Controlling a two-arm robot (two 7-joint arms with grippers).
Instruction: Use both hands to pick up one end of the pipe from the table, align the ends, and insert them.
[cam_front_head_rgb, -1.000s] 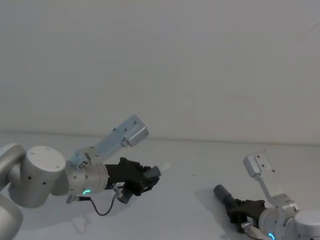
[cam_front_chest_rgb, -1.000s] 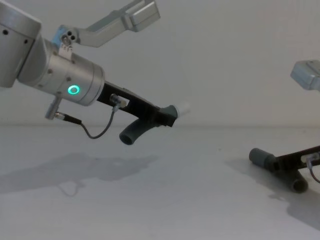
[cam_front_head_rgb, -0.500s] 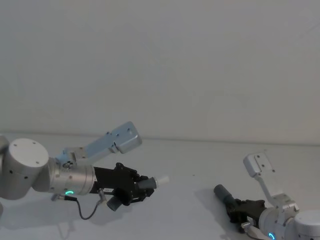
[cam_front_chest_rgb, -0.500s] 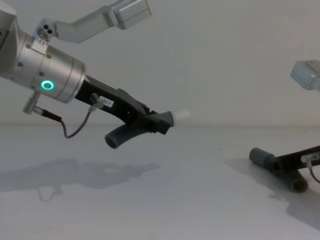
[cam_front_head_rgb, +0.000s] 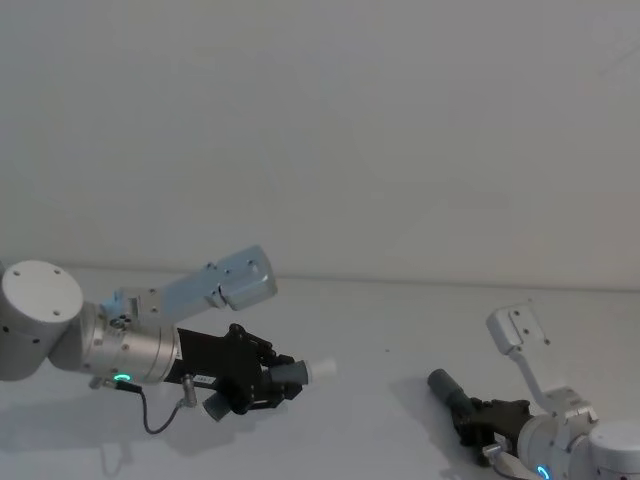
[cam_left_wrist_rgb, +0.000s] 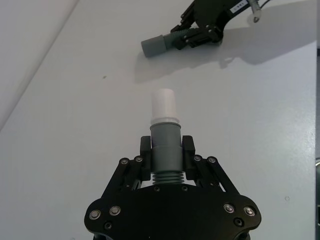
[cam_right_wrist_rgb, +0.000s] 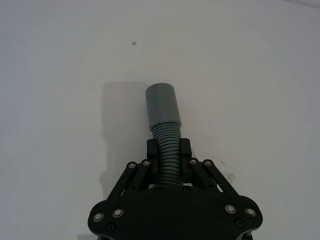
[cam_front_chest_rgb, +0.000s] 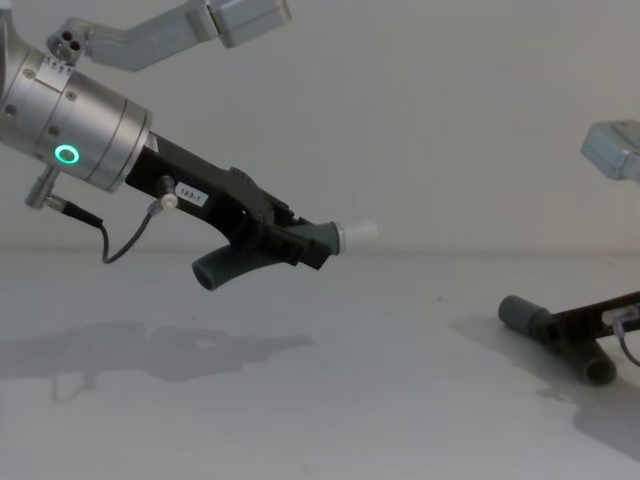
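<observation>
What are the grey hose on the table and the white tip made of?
The grey hose, in the right gripper on the table, looks like matte flexible plastic or rubber: close ribs. The white tip of the other hose, raised in the left gripper, looks like smooth hard plastic: unribbed.

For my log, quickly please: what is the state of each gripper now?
Left gripper: closed, holding the white-tipped hose piece in the air.
Right gripper: closed, holding the grey-cuffed hose piece.
</observation>
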